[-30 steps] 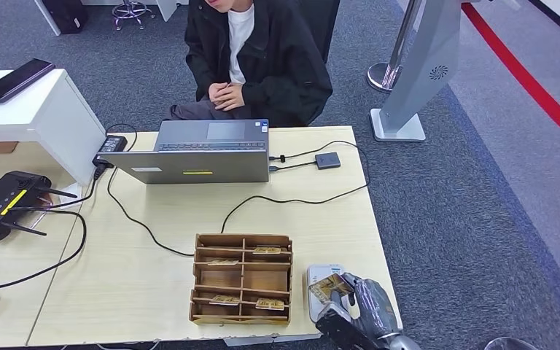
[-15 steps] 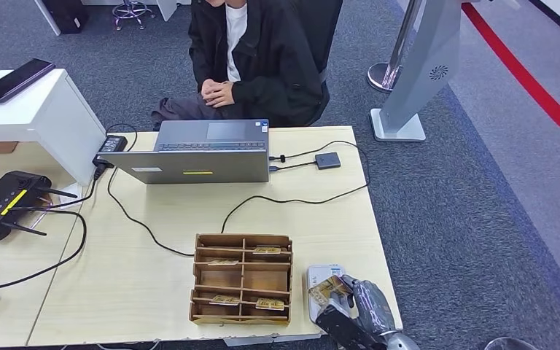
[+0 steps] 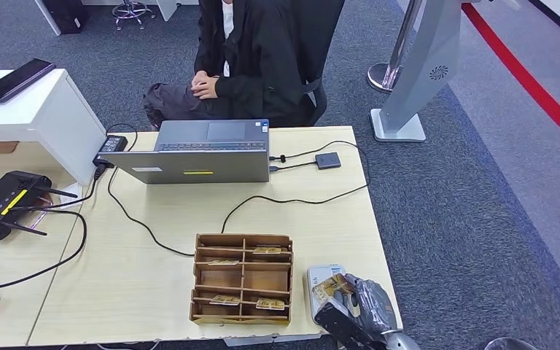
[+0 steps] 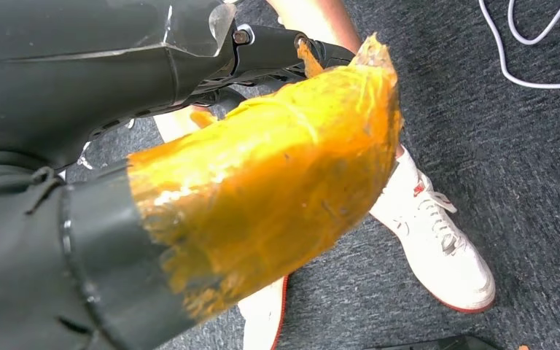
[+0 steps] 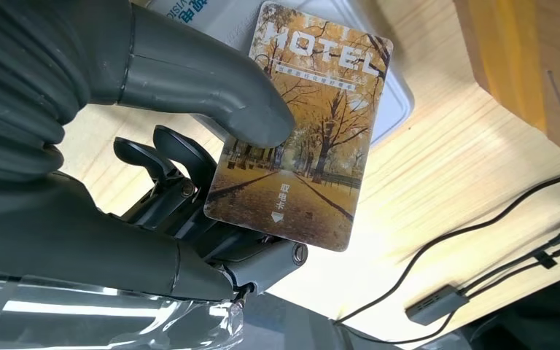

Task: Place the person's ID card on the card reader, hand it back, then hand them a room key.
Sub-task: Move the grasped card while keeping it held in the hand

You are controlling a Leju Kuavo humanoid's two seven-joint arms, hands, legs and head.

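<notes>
Four cards (image 3: 267, 250) in wooden organizer (image 3: 242, 278) compartments – right hand (image 3: 357, 310) pinching hotel card (image 5: 302, 131), left hand's (image 4: 189, 182) state untellable.

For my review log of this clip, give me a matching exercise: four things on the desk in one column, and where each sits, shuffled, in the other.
Things:
1. card
2. laptop
3. wooden tray
4. router

Places:
A. far side of the desk, in front of the person
B. left edge of the picture, with antennas
C. pinched in the right hand, over the white reader
D. near desk edge, left of the reader

Pairs: 1-C, 2-A, 3-D, 4-B
</notes>
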